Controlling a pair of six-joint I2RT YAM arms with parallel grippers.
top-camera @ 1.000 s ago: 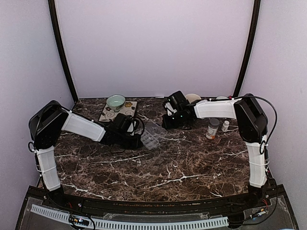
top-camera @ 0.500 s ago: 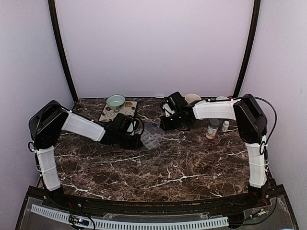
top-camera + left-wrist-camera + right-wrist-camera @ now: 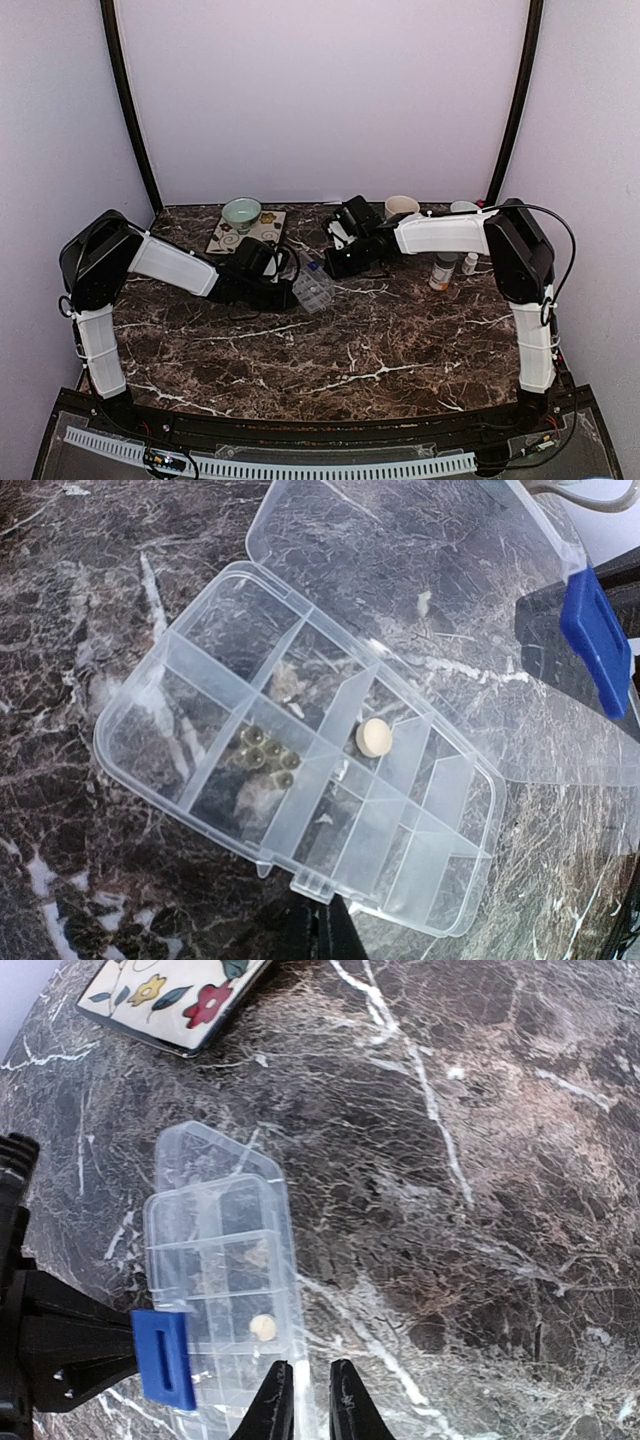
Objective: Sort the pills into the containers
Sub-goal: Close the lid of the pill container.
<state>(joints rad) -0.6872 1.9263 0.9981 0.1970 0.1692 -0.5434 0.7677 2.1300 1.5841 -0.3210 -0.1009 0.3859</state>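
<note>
The clear pill organizer [image 3: 312, 288] lies open on the marble between my two grippers. In the left wrist view its lid [image 3: 400, 540] is partly raised; one cell holds a round beige pill [image 3: 373, 737] and a neighbouring cell holds several small olive pills [image 3: 268, 757]. My left gripper [image 3: 325, 928] is shut, its tips against the organizer's front clasp. My right gripper [image 3: 310, 1400] hovers over the organizer's [image 3: 215, 1260] right rim, just past the beige pill [image 3: 262, 1327]. A narrow gap parts its fingers; no pill shows in it.
An orange white-capped bottle [image 3: 443, 268] and a small white bottle [image 3: 470, 263] stand beside the right forearm. A green bowl [image 3: 241, 212] sits on a patterned tile [image 3: 262, 222] at the back left, a white cup [image 3: 401, 207] at the back centre.
My right gripper has moved left and nearer, toward the organizer. The organizer's base has stayed put while its lid has swung up toward closing. The left arm has barely moved.
</note>
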